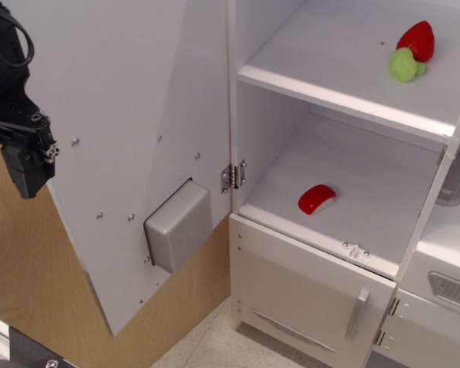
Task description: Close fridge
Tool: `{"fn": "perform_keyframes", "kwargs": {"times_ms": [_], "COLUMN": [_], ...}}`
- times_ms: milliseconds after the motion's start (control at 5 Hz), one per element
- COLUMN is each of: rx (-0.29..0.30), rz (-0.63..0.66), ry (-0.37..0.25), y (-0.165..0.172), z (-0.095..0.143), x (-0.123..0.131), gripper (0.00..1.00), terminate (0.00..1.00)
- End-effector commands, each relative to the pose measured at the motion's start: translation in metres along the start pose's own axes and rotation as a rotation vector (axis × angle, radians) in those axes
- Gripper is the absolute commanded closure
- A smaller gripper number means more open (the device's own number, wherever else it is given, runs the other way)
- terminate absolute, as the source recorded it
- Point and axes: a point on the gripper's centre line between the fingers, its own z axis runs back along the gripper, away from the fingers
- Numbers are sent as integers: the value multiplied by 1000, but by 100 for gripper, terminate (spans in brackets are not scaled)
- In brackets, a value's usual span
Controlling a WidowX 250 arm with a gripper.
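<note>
The fridge is a tall white cabinet with white shelves, and it stands open. Its large door is swung wide to the left, with its inner face towards me. A grey box sits low on that face. A metal hinge joins the door to the cabinet. My black gripper is at the far left, by the door's outer edge. I see only one dark finger pointing down, but the gripper is open. It holds nothing that I can see.
A red strawberry and a green toy lie on the upper shelf. A red-and-white toy lies on the lower shelf. Below is a smaller white door with a short grey handle. A wooden panel stands behind the open door.
</note>
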Motion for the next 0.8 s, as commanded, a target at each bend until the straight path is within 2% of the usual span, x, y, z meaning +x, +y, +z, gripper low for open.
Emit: {"fn": "perform_keyframes", "kwargs": {"times_ms": [0, 200, 400, 600], "rx": [0, -19, -33, -16], "rz": [0, -46, -50, -50], "ry": [0, -25, -25, -13], "y": [0, 12, 25, 38], "z": [0, 2, 1, -4], "x": [0, -1, -2, -1], "gripper": [0, 0, 0, 0], "terminate": [0, 0, 0, 0]}}
